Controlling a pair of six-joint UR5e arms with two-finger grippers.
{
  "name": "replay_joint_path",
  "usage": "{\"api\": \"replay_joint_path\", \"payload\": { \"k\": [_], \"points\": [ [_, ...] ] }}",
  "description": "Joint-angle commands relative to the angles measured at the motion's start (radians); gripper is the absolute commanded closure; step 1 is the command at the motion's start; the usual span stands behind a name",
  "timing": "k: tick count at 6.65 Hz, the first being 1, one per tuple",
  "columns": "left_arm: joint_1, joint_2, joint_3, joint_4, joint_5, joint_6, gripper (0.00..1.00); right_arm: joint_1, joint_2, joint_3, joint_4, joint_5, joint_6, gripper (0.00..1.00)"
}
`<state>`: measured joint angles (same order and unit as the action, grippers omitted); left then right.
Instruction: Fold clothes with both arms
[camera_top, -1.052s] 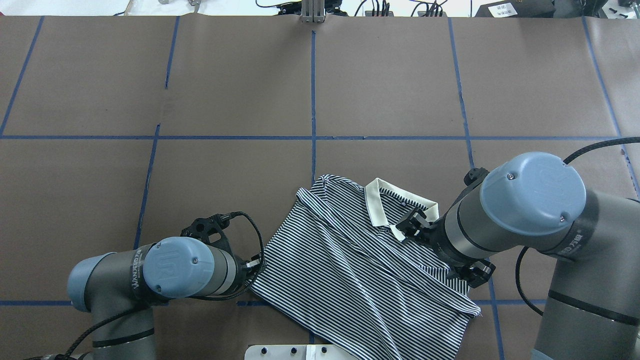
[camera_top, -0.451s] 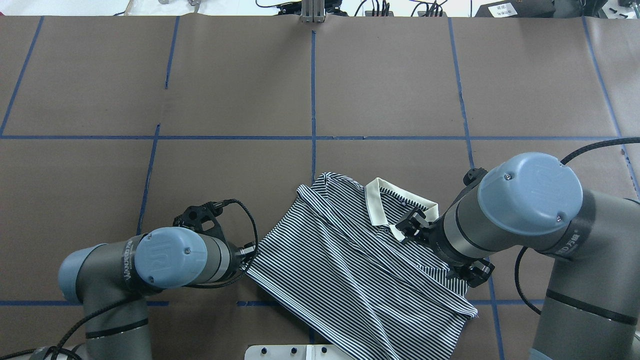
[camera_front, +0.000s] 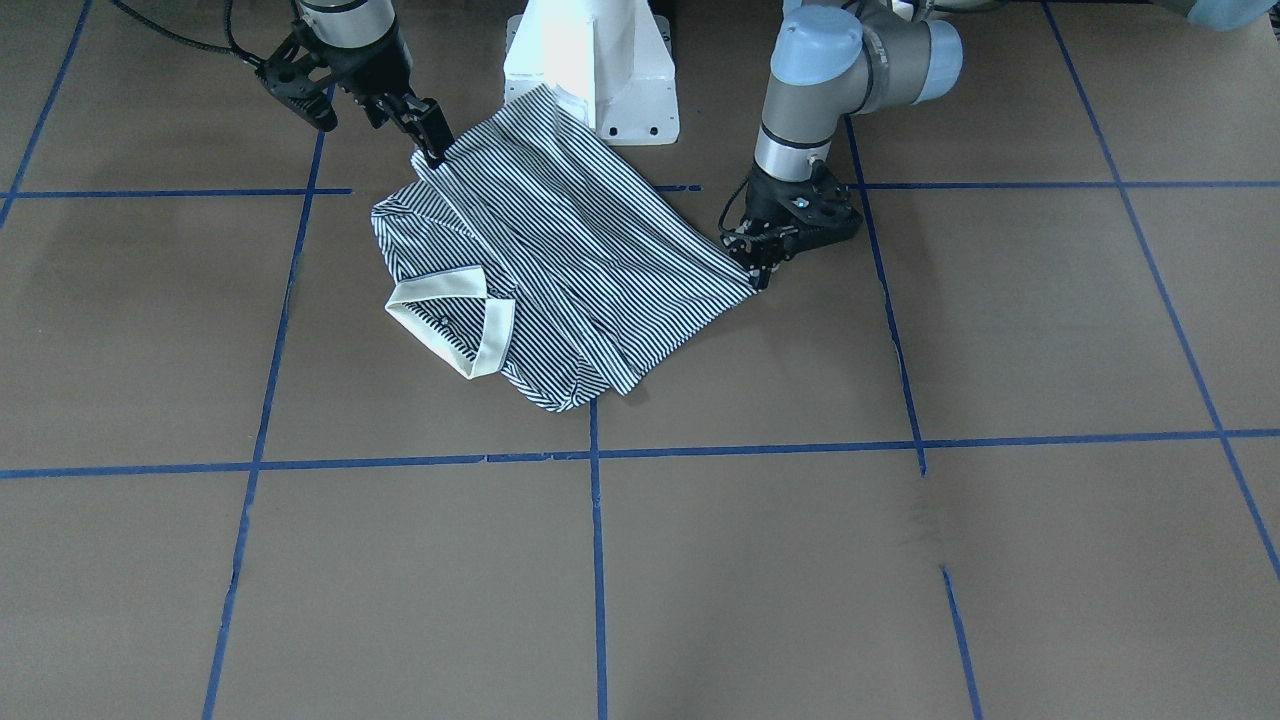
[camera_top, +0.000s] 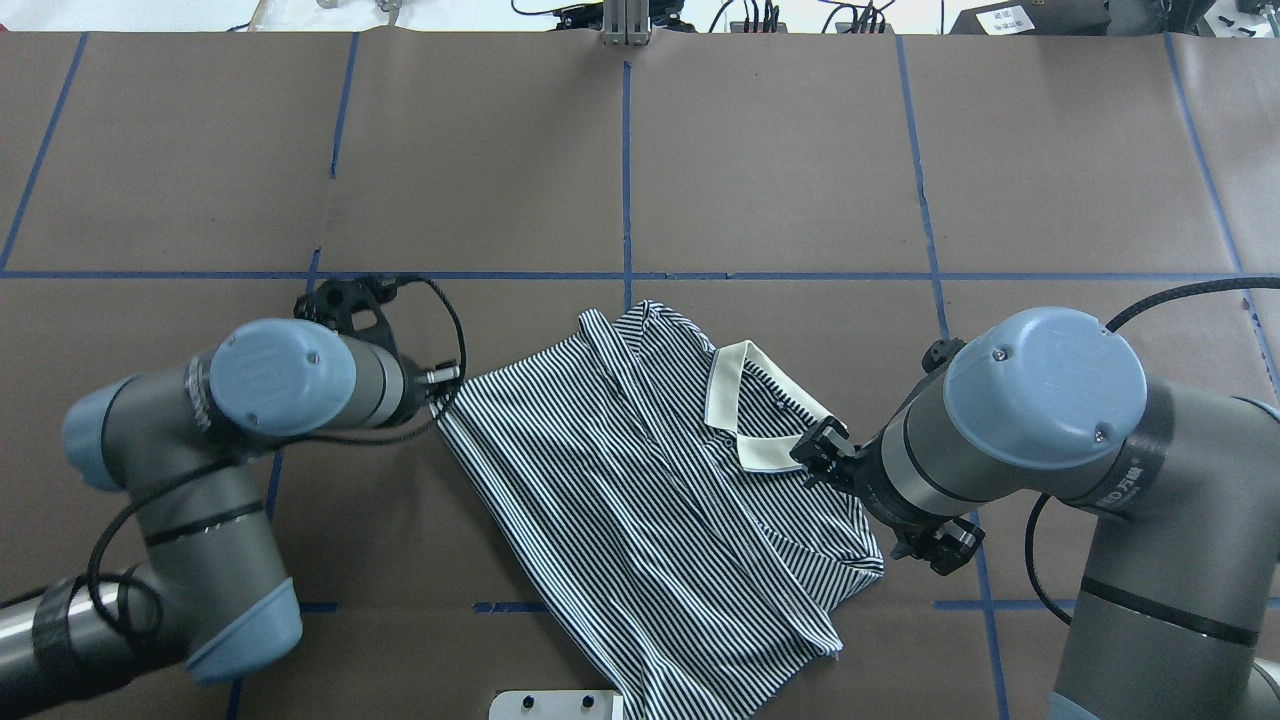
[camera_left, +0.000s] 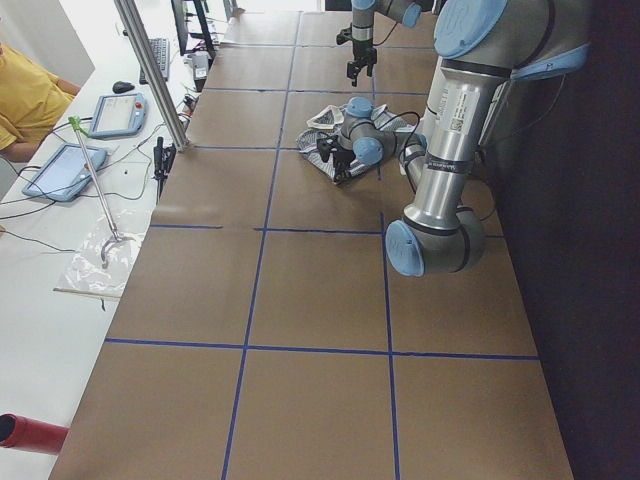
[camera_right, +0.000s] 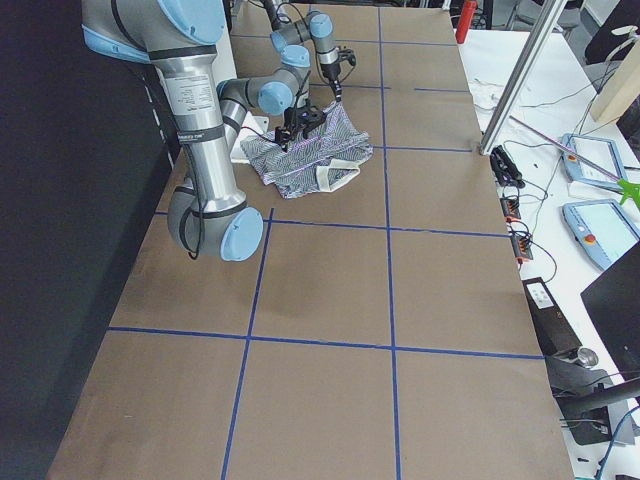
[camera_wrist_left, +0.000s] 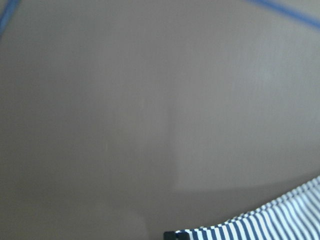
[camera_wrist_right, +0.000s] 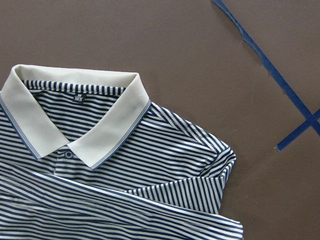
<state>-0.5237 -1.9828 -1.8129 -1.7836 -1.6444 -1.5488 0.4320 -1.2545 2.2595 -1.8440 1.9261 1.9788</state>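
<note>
**Garment.** The short-sleeved polo shirt with thin navy-and-white horizontal stripes (camera_top: 640, 500) lies front side up on the brown paper-covered worktop (camera_top: 780, 150), at the middle of the robot-side edge. Its plain cream collar (camera_top: 745, 420) faces the far edge and sits on the right arm's side of the garment. The hem end reaches the white pedestal base (camera_front: 590, 60) at the robot-side edge. Long diagonal creases run across the body. Blue tape lines (camera_top: 627, 180) divide the worktop into rectangles, and the shirt lies across one of them.

**Left arm.** The grey jointed left arm with light blue joint caps (camera_top: 280, 378) is bent low over the worktop. The black two-finger left gripper (camera_front: 758, 270) is down at the surface, with its fingers closed on the shirt corner nearest the worktop's left end. The left wrist view shows striped fabric along its lower edge, with a dark fingertip against it.

**Right arm.** The grey right arm (camera_top: 1045, 400) reaches in over the shirt's right side. The black right gripper (camera_top: 812, 452) hovers well above the shirt, with its fingers apart and holding nothing. The fingertips do not touch the fabric. The right wrist view looks down on the collar, a small neck label and one short sleeve (camera_wrist_right: 215, 165).
</note>
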Motion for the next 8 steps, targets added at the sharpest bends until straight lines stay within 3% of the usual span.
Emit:
{"api": "replay_joint_path", "payload": {
  "k": [1, 2, 3, 4, 5, 6, 8],
  "points": [
    [-0.186, -0.256, 0.410, -0.243, -0.003, 0.056, 1.00, 0.001, 0.024, -0.004, 0.002, -0.006, 0.002, 0.00],
    [-0.241, -0.325, 0.608, -0.392, -0.005, 0.059, 1.00, -0.001, 0.058, -0.011, 0.015, -0.034, 0.033, 0.00],
    [-0.271, -0.342, 0.683, -0.430, -0.005, 0.114, 1.00, -0.004, 0.091, -0.035, 0.014, -0.057, 0.040, 0.00],
    [-0.283, -0.331, 0.681, -0.434, -0.006, 0.125, 0.58, -0.006, 0.116, -0.061, 0.014, -0.093, 0.038, 0.00],
    [-0.286, -0.280, 0.676, -0.480, -0.005, 0.168, 0.56, -0.006, 0.139, -0.076, 0.017, -0.102, 0.031, 0.00],
    [-0.295, -0.268, 0.652, -0.517, -0.023, 0.192, 0.46, -0.007, 0.165, -0.124, 0.064, -0.104, 0.031, 0.00],
    [-0.298, -0.077, 0.363, -0.514, -0.154, 0.190, 0.46, -0.009, 0.219, -0.214, 0.095, -0.104, -0.016, 0.00]
  ]
}}
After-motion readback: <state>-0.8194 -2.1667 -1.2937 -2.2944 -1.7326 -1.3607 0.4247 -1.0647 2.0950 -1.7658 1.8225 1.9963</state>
